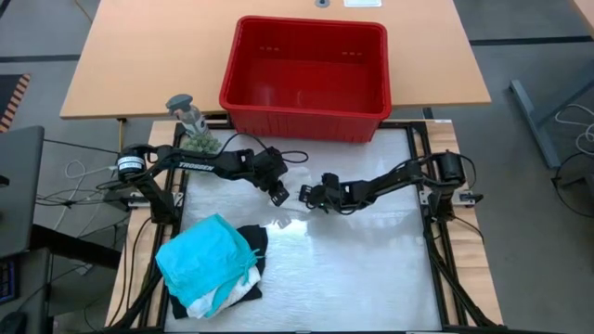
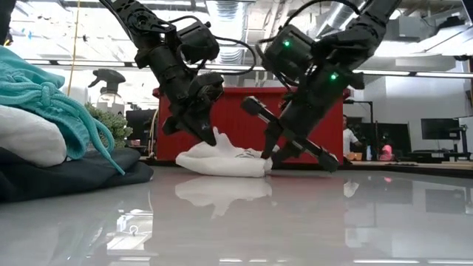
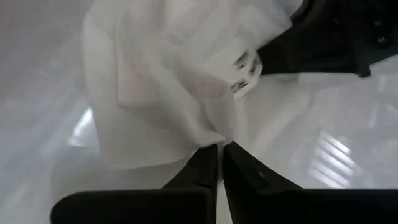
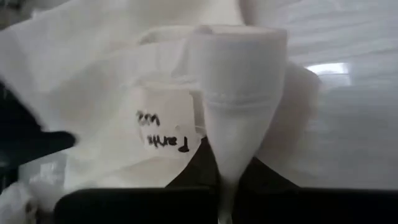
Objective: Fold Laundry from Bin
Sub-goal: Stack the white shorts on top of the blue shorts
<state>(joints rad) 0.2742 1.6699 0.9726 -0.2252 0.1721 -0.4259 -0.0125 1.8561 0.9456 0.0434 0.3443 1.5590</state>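
Note:
A white garment [image 2: 222, 161] lies crumpled on the glossy table between my two grippers, in front of the red bin [image 1: 306, 121]. A small label [image 4: 165, 127] with writing is sewn into it. My left gripper [image 1: 279, 195] is shut on the garment's left part, and my right gripper [image 1: 306, 197] is shut on its right end. A pile of laundry sits at the table's near left: a teal piece [image 1: 206, 255] on top, over white [image 1: 232, 292] and black [image 1: 252, 239] ones. My left gripper pinches an edge of the white garment [image 3: 214, 138] between its two fingers, slanting down from the table's left. The cloth is drawn up into a small peak [image 2: 216, 137] at the fingers, and the rest lies on the table. My right gripper pinches a folded band of the white garment [image 4: 233, 143] beside the label; the band narrows to a thin strip between the two fingers. The fingers slant down from the table's right, low over the table at the garment's right end [image 2: 260, 161], which lies on the table.
The red bin stands at the table's far edge. A small green plant [image 1: 198, 141] and a spray bottle [image 2: 111, 85] stand at the far left. The laundry pile takes up the near left corner. Bare white tabletop [image 1: 371, 269] spreads across the near right.

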